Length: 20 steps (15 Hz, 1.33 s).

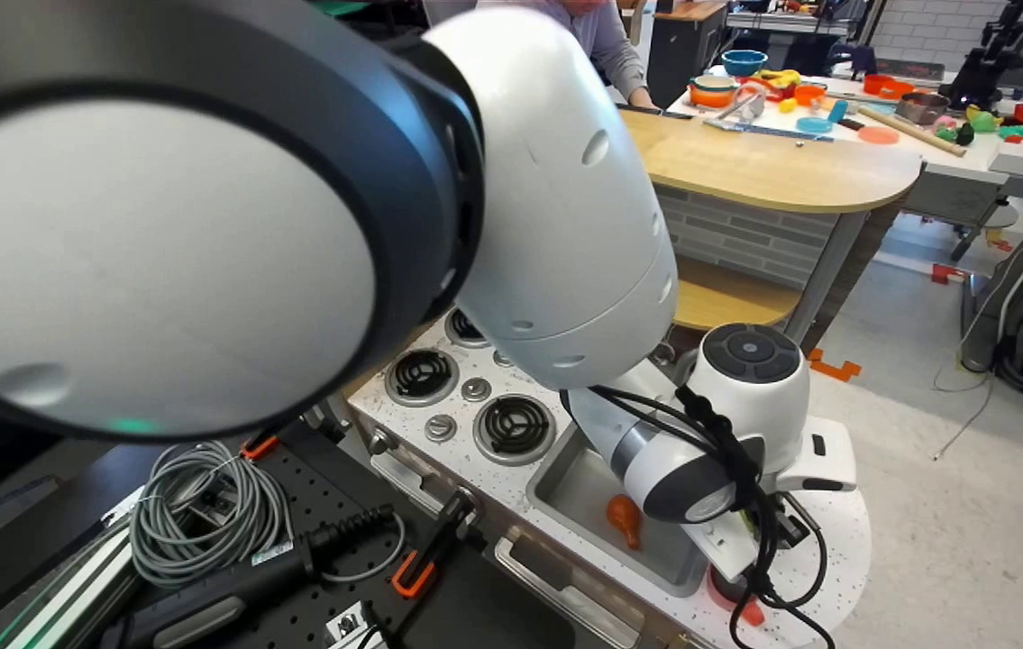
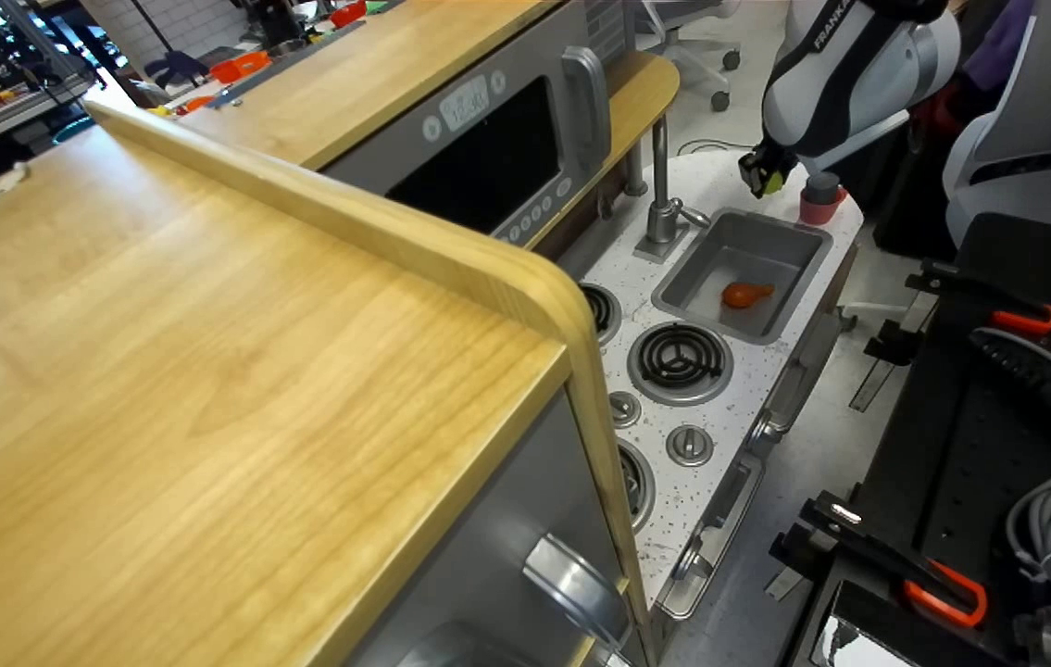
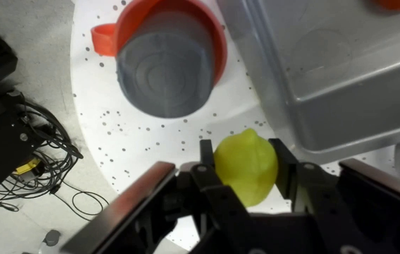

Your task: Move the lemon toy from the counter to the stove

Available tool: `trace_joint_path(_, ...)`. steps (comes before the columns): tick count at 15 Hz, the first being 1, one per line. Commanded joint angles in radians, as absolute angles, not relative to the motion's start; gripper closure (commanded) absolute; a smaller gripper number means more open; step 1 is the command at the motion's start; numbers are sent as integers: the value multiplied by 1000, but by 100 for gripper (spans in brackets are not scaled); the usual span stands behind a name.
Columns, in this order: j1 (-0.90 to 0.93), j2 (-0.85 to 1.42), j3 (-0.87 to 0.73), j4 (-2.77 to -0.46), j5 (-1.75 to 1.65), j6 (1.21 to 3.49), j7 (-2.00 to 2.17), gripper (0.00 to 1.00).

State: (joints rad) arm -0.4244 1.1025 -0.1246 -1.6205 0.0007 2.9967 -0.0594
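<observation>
The lemon toy [image 3: 245, 169] is yellow-green and roundish. In the wrist view my gripper [image 3: 244, 146] has a finger pad against each side of it. In an exterior view the gripper [image 2: 756, 171] holds the lemon toy [image 2: 773, 183] above the rounded end of the white speckled counter [image 2: 719, 181]. The counter also shows in the wrist view [image 3: 140, 141]. The stove [image 2: 673, 505] lies past the sink, with round black-coil burners [image 2: 680, 361]; it also shows in an exterior view [image 1: 502, 383], partly behind the arm, where wrist and cables mostly hide the gripper.
A grey sink basin [image 2: 780, 227] with an orange toy [image 2: 745, 295] lies between gripper and stove. A red cup [image 2: 817, 212] with a grey cup [image 2: 823, 188] in it stands beside the gripper. A faucet [image 2: 662, 222] and microwave [image 2: 497, 157] rise along the back.
</observation>
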Motion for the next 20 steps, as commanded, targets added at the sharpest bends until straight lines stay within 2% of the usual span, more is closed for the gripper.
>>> trace_joint_path(1,-481,920,-41,-1859,-8,3105,-150,83)
trace_joint_path(5,-537,799,62,-2051,-44,3187,-222,83)
trace_joint_path(12,-704,770,325,-2227,-53,3102,-322,83)
trace_joint_path(15,-666,790,313,-2223,-58,3077,-327,83)
trace_joint_path(20,-607,826,287,-2168,-97,2884,-433,83)
